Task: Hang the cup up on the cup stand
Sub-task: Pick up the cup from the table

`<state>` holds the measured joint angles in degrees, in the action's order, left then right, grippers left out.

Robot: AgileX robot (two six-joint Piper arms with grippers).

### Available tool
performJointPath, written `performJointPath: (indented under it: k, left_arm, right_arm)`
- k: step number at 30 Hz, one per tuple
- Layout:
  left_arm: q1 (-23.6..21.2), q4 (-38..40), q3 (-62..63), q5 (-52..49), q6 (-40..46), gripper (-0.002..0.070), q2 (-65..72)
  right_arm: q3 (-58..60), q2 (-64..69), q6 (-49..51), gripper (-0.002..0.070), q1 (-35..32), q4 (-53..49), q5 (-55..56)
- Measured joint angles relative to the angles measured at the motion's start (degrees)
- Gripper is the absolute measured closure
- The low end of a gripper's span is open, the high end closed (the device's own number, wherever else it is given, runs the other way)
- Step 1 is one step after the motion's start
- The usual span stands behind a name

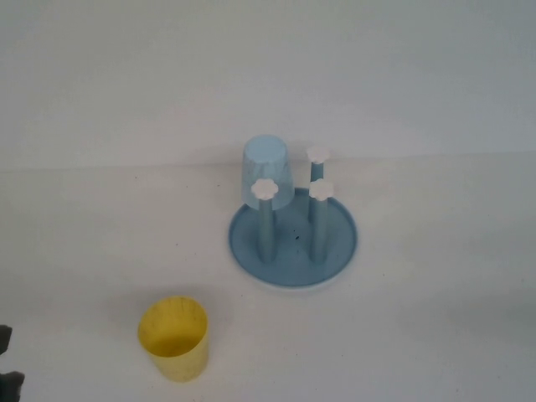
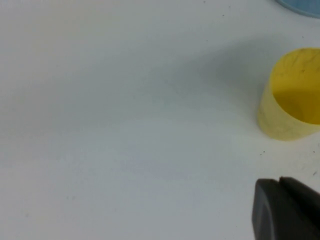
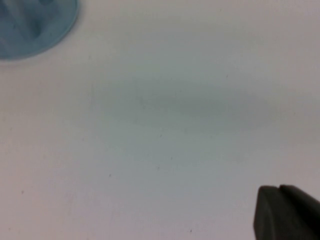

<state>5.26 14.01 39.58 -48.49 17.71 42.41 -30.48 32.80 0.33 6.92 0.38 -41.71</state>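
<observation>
At the near left edge of the table (image 1: 92, 226), the left gripper (image 2: 283, 210) shows only as a dark tip, its jaws pressed together with nothing between them. In the high view a sliver of it (image 1: 8, 368) sits at the frame's lower left corner. The right gripper (image 3: 283, 212) is likewise a dark closed tip over bare white table, holding nothing; it is out of the high view, and its own wrist camera catches just an edge of the blue base (image 3: 35, 25) far from it.

Near the left gripper, but apart from it, stands the cup (image 1: 174, 337): one small yellow plastic cup, plain, without a handle, tapering toward its bottom. It sits upright on the table with its mouth up, and its inside looks empty. In the left wrist view the same cup (image 2: 292, 95) shows its open rim and pale yellow wall.

Farther out, toward the middle of the table, is the cup stand (image 1: 293, 239): one round blue dish-like base with upright blue pegs. Three white flower-shaped caps (image 1: 265, 188) can be counted on bare pegs. At the stand's far left, one light blue cup (image 1: 266, 172) of the same tapered shape hangs upside down, presumably on a fourth peg, which it hides. The dish holds only the pegs and a tiny dark speck.

The yellow cup is well apart from the stand, on its near left side, touching nothing but the table.
</observation>
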Motion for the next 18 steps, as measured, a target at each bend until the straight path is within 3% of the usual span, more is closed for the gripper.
performJointPath:
  k: [7,10,18]
  left_arm:
    - [0.0,8.85,6.27,-4.01,14.05,0.0627,10.84]
    - [0.0,12.41,7.9,-5.36,18.35,0.0564,15.16]
    - [0.0,13.25,11.37,-5.27,18.81,0.0348,27.66]
  right_arm:
    - [0.0,4.6,-12.07,0.0678,0.0,8.33,-3.55]
    - [0.0,4.65,-17.77,0.0678,0.0,13.14,-3.93]
    - [0.0,4.65,-34.64,0.0678,0.0,27.08,-6.03]
